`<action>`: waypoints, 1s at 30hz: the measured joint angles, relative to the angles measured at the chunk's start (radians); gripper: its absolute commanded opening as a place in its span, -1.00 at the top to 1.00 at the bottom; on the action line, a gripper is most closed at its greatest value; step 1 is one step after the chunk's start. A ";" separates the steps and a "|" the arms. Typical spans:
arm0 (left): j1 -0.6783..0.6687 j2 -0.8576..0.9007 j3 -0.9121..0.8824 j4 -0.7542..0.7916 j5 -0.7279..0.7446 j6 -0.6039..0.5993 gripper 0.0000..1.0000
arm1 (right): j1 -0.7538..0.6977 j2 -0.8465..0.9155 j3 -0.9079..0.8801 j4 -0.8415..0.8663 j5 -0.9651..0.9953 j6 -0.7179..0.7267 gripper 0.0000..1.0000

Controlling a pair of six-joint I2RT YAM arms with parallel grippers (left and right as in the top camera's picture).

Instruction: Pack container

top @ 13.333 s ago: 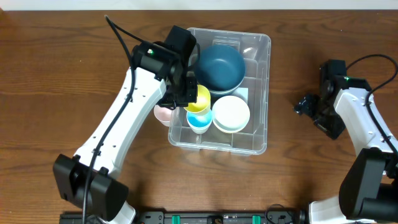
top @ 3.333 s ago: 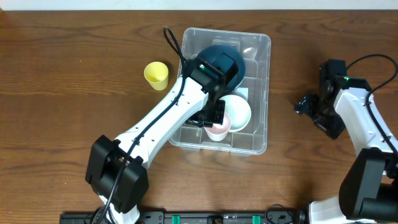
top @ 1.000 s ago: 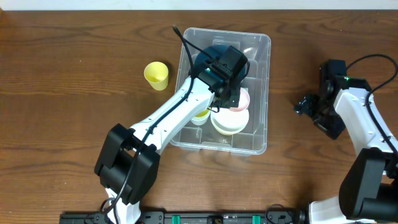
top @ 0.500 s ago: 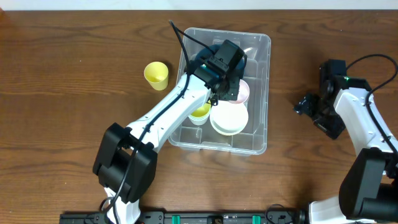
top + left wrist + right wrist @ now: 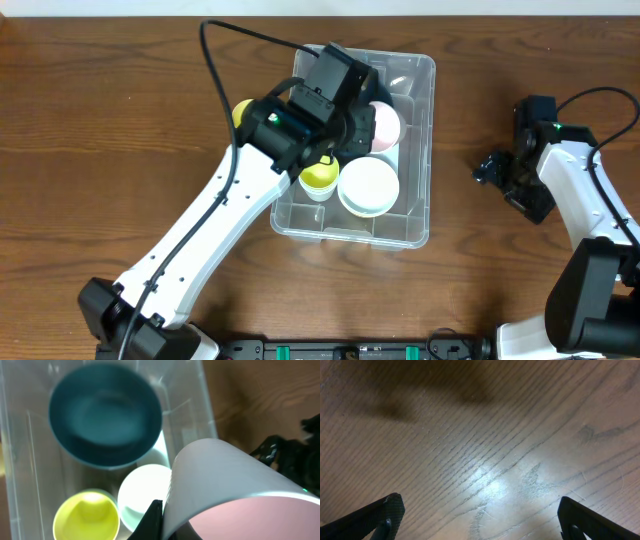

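yellow cup (image 5: 239, 111) sits outside on the counter (image 5: 100, 150), half hidden by the left arm and in the same spot as before, so it is not packed yet. left pincer (image 5: 356, 126) is clamped on the pink cup (image 5: 384, 122). over the last second it has risen and carried the cup from above the white bowl (image 5: 368, 185) toward the far right of the container (image 5: 424, 160), next to the blue bowl (image 5: 105, 422). this looks like a re-placement inside the bin, with the cup in the air. a second yellow cup (image 5: 318, 178) sits inside. the container itself is mid-counter and has not shifted. right pincer (image 5: 480, 517) has not moved: jaws wide apart, empty, parked over bare wood well right of the bin.
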 measured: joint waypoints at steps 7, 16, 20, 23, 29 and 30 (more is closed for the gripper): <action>0.000 0.110 0.001 0.076 0.000 0.011 0.87 | 0.000 0.000 0.000 0.000 0.000 0.000 -0.98; 0.000 0.201 0.000 0.124 0.000 0.029 0.86 | 0.000 0.000 0.000 0.000 0.000 0.000 -0.99; 0.000 0.220 0.000 0.139 0.000 0.029 0.87 | 0.000 0.000 0.000 0.000 0.000 0.000 -0.99; 0.000 0.251 0.000 0.155 0.000 0.030 0.87 | 0.000 0.000 0.000 0.000 0.000 0.000 -0.99; 0.000 0.315 0.000 0.164 0.003 0.030 0.87 | 0.000 0.000 0.000 0.000 0.000 0.000 -0.99; 0.000 0.323 0.000 0.166 0.007 0.030 0.87 | 0.000 0.000 0.000 0.000 0.000 0.000 -0.98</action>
